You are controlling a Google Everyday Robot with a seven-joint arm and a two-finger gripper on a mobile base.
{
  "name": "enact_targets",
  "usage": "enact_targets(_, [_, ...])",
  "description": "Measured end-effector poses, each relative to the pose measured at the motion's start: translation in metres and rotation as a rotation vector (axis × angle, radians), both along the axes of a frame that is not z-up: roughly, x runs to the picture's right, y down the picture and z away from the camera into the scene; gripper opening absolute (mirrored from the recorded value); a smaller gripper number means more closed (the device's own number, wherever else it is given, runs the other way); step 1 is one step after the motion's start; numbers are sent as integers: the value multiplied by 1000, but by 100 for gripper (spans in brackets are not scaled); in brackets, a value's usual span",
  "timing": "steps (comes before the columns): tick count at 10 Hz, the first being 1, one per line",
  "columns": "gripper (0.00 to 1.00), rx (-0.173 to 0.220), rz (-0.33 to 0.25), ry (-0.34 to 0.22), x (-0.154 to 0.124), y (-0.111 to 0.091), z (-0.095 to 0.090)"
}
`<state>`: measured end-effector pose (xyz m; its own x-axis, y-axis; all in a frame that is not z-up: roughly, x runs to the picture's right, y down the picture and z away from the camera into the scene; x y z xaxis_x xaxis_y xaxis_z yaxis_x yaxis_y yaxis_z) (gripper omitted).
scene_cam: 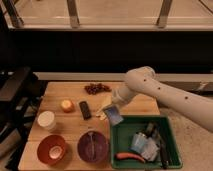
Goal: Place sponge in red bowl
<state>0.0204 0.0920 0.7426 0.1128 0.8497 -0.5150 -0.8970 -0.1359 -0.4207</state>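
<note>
The sponge (114, 115) is a blue-grey block held in my gripper (113, 108) well above the table, over the left rim of the green bin (116, 140). The gripper hangs from the white arm (165, 95) that reaches in from the right. The red bowl (51, 149) stands at the front left corner of the wooden table (70, 131), well to the left of and nearer than the gripper. It holds a pale object.
A purple bowl (92, 147) with a utensil sits next to the red bowl. A white cup (47, 121), an orange fruit (67, 105), a dark bar (85, 109), grapes (97, 88) and a yellowish item (103, 112) lie on the table. The bin holds several items.
</note>
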Motion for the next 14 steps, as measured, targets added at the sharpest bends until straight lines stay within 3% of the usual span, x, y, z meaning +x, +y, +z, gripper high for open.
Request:
enact_targets(7, [0, 1, -7, -5, -3, 1, 1])
enact_targets(9, [0, 25, -44, -21, -10, -2, -3])
enact_targets(11, [0, 55, -102, -61, -37, -5, -10])
enact_targets(14, [0, 93, -195, -157, -108, -6, -24])
